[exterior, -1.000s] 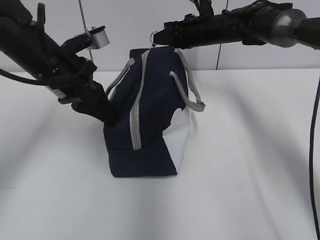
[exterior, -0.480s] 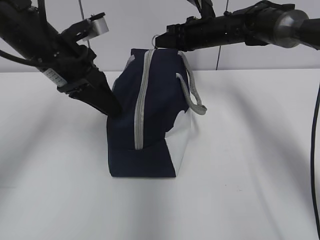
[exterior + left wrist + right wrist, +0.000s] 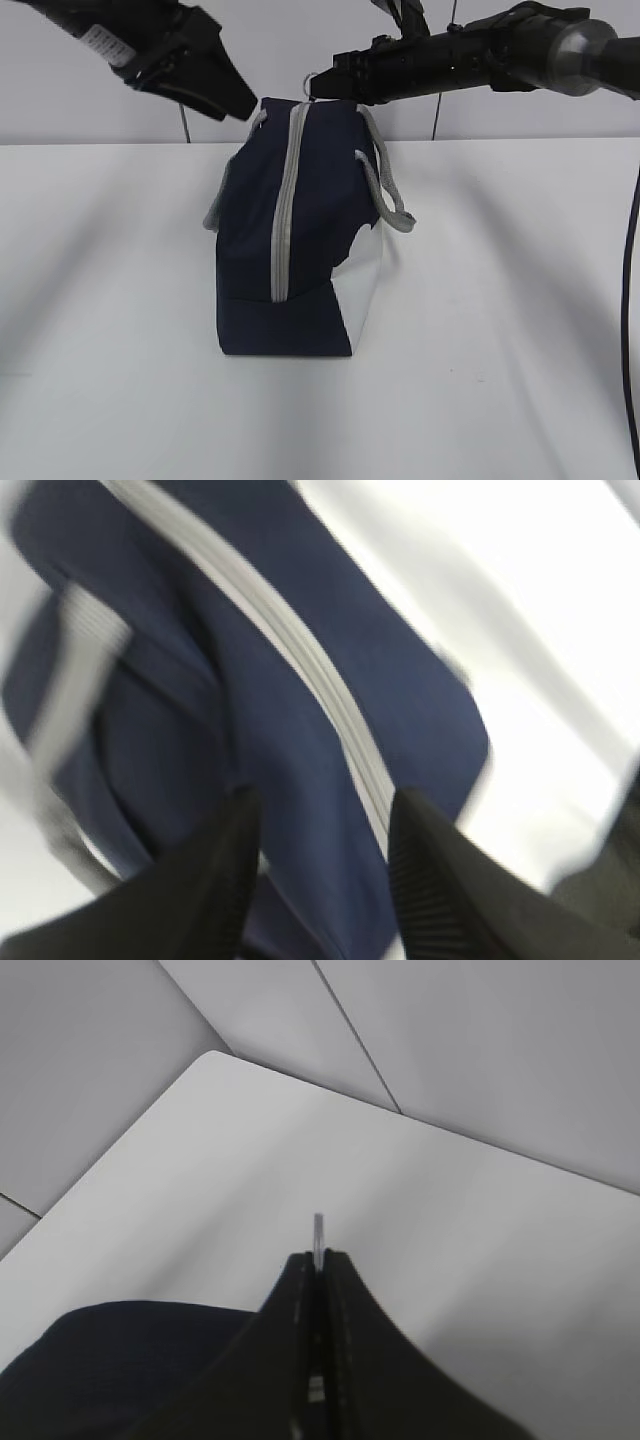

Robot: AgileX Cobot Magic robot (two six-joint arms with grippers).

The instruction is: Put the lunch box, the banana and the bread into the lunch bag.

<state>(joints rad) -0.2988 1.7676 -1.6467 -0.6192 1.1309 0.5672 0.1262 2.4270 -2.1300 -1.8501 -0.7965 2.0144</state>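
Note:
The navy lunch bag (image 3: 310, 220) stands on end on the white table, its grey zipper (image 3: 283, 200) shut and running top to bottom. My right gripper (image 3: 322, 88) is shut on the zipper's ring pull (image 3: 318, 1230) at the bag's top. My left gripper (image 3: 240, 108) is open and empty, raised above the bag's upper left; in the left wrist view its fingers (image 3: 215, 880) frame the blurred bag (image 3: 290, 680). The lunch box, the banana and the bread are out of view.
The bag's grey handles (image 3: 385, 190) hang loose on both sides. The white table (image 3: 500, 330) spreads around the bag, with a grey panelled wall (image 3: 280, 50) behind it. A black cable (image 3: 628, 300) hangs at the right edge.
My left gripper has let go of the bag's left side and risen up and away. The left handle has dropped. The bag has straightened upright. The right gripper has stayed at the pull.

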